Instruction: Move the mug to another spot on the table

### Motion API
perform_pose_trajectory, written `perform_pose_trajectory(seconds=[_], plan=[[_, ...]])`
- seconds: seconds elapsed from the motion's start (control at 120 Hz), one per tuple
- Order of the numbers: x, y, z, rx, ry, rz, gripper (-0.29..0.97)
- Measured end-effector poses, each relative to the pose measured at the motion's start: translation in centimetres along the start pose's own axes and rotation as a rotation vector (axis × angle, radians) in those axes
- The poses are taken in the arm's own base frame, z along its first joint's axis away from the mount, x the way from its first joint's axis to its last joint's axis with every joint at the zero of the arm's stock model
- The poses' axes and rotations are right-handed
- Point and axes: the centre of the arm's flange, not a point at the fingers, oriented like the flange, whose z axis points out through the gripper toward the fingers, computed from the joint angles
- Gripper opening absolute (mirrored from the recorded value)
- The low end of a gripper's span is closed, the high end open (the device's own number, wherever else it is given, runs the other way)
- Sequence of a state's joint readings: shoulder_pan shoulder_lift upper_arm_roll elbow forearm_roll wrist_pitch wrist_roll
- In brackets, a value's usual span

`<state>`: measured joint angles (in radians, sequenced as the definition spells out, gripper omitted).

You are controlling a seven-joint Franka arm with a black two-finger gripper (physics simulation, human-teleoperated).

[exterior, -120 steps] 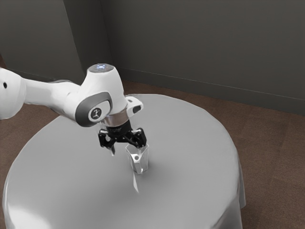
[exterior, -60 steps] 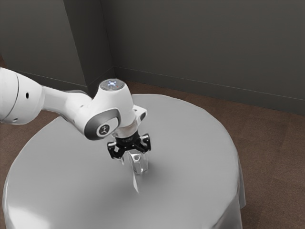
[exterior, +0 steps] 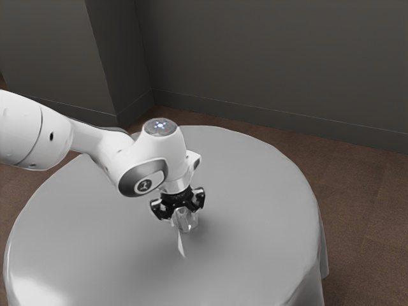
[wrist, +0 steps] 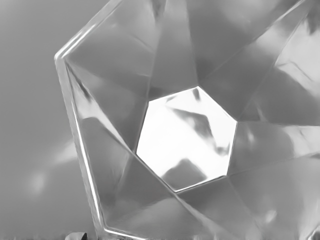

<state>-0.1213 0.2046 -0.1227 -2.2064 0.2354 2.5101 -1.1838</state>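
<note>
Mug (exterior: 187, 221) stands on grey table (exterior: 268, 204) before dark walls (exterior: 287, 57)

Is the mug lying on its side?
No, the mug stands upright on the table, directly beneath the pincer.

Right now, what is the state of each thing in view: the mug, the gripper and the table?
mug: upright, standing on the table, empty inside as the wrist view looks into it.
gripper: low, directly over the mug's mouth.
table: round, covered with a grey cloth, bearing the mug.
</note>
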Motion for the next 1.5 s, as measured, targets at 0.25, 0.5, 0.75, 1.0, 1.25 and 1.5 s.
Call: perform_pose_trajectory(seconds=[0.25, 0.5, 0.75, 1.0, 1.25, 1.5], plan=[[-0.1, 0.0, 0.3, 0.008, 0.006, -0.035, 0.07], [0.3, 0.4, -2.1, 0.036, 0.108, 0.036, 0.06], [1.1, -0.4, -4.0, 0.115, 0.218, 0.088, 0.05], [4.5, -1.1, -4.7, 0.161, 0.309, 0.066, 0.06], [7.0, -1.4, -3.8, 0.177, 0.350, 0.017, 0.08], [8.6, -1.5, -1.7, 0.135, 0.363, -0.041, 0.07]])
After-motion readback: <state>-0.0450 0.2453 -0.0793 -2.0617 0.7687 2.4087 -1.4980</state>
